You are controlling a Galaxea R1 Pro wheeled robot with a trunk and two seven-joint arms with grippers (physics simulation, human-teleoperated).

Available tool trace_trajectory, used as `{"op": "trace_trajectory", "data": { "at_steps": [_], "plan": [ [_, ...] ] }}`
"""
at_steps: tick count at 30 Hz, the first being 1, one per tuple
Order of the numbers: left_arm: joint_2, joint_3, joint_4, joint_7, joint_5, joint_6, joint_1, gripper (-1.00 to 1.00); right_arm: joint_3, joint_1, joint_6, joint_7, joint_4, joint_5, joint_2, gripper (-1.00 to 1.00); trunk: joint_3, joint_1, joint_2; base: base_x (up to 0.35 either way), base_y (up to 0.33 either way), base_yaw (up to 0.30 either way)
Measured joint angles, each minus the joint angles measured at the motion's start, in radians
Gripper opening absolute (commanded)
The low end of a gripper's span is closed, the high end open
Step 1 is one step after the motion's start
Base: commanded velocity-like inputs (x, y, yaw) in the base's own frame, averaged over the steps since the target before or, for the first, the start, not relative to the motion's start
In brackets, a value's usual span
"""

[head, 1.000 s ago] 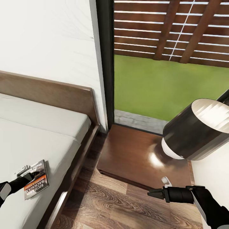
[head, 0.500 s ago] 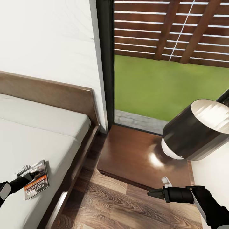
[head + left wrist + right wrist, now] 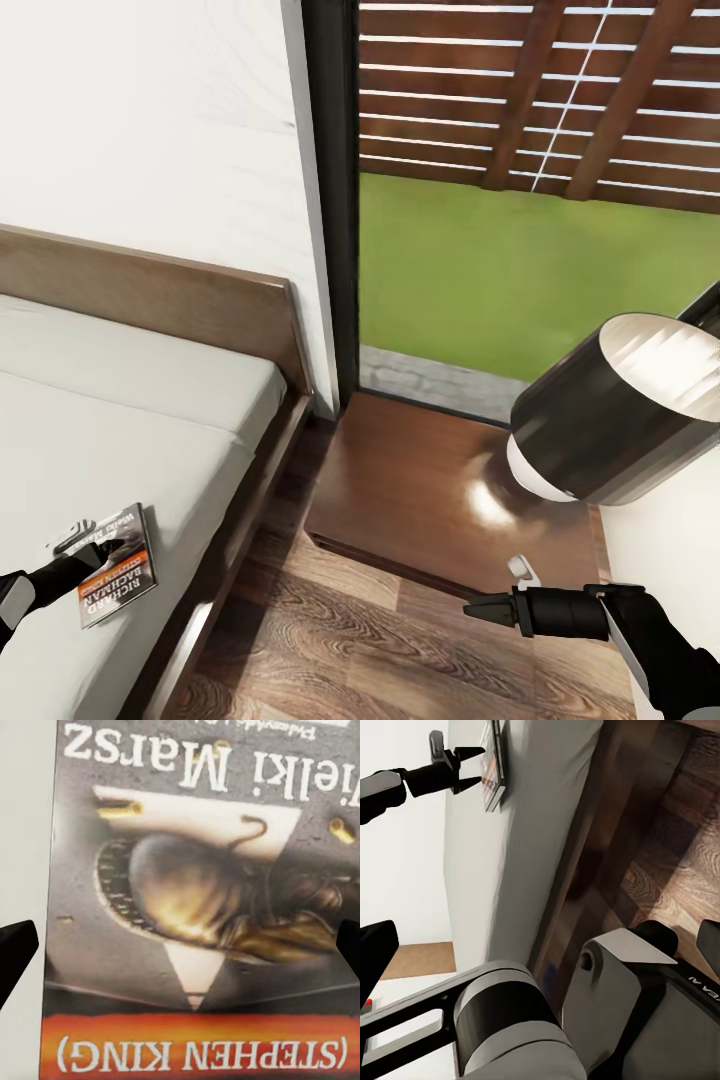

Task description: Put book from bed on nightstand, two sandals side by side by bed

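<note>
Down at seven o'clock in the head view, the left gripper (image 3: 92, 548) sits right over the book (image 3: 118, 563), which lies flat on the off-white mattress of the bed (image 3: 120, 440) close to the near edge of its frame. From the left wrist camera the cover of the book (image 3: 199, 907) runs between two dark fingertips (image 3: 15, 949) set wide apart, one off a long edge and the other over the cover, so the fingers look spread across the short width with the long axis running straight away between them. That reads as a grasp not yet lined up or closed, though whether the tips touch the mattress I cannot tell. The nightstand (image 3: 430, 490) shows its glossy reddish-brown worktop off at three o'clock from the book, across a strip of plank floor (image 3: 330, 640), with a big dark lamp shade (image 3: 610, 410) hanging over its far right part. The right gripper (image 3: 475, 606) hovers over the floor just in front of the nightstand, its fingers spread wide open and holding nothing. Left arm is plainly the nearer one; the carry would swing rightward over the bed frame.
</note>
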Motion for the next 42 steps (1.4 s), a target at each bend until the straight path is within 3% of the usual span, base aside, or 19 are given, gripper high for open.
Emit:
{"op": "trace_trajectory", "data": {
  "at_steps": [42],
  "plan": [
    [0.001, 0.000, 0.000, -0.021, 0.001, 0.005, 0.000, 1.00, 0.000, 0.000, 0.001, 0.000, 0.000, 0.000, 0.000, 1.00, 0.128, -0.157, 0.287, 0.000, 0.000, 0.000]
  ]
}}
